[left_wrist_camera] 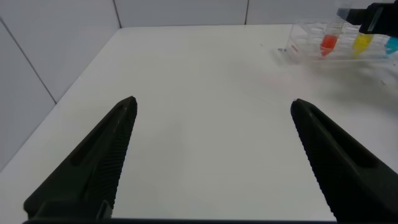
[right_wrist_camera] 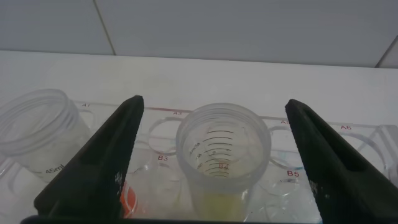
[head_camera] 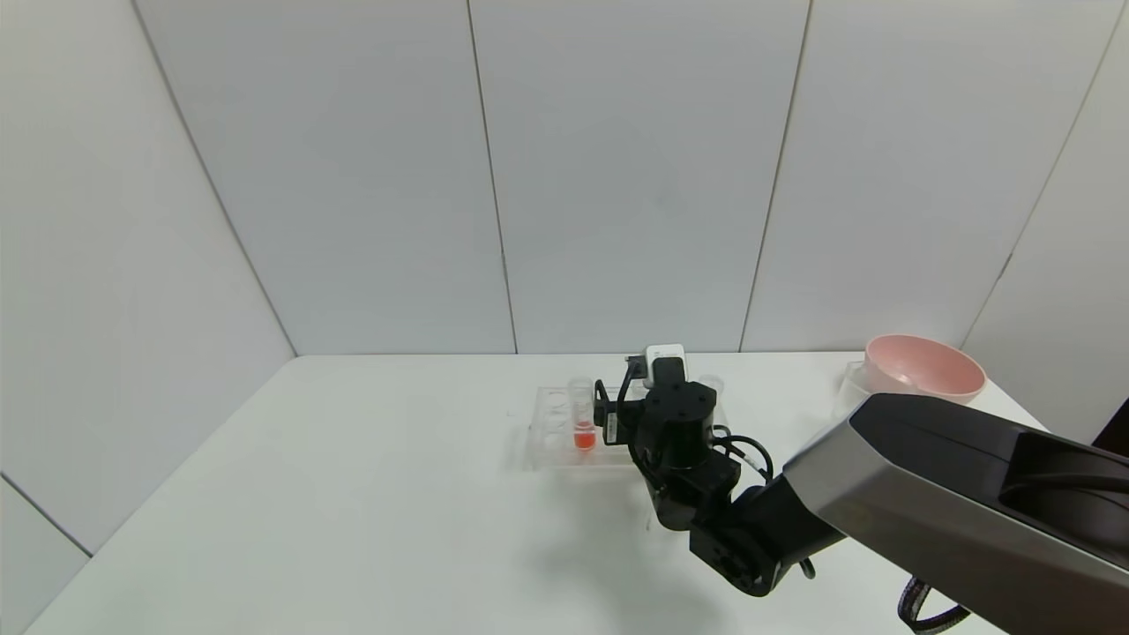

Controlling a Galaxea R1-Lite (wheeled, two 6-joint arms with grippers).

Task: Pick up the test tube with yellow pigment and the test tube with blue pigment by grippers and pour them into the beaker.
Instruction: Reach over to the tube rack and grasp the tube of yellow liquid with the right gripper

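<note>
My right hand (right_wrist_camera: 214, 162) is out over the clear rack (head_camera: 564, 432) near the far middle of the white table (head_camera: 353, 494), fingers spread wide, gripping nothing. Between the fingers in the right wrist view: the open mouth of the test tube with yellow pigment (right_wrist_camera: 222, 158), upright in its rack hole, graduated marks on the wall, yellow liquid low down. Fingers stand either side of it, not touching.

The red-liquid tube (head_camera: 583, 425) sits in the rack just to the left of that hand. From the left wrist view, red, yellow, then the test tube with blue pigment (left_wrist_camera: 392, 45) line up in the rack, the blue one at the frame edge.

My left hand (left_wrist_camera: 211, 162) is well apart, raised over bare table, fingers wide open and empty.

A pink bowl (head_camera: 922, 369) sits at the far right. Beaker not clearly made out.
</note>
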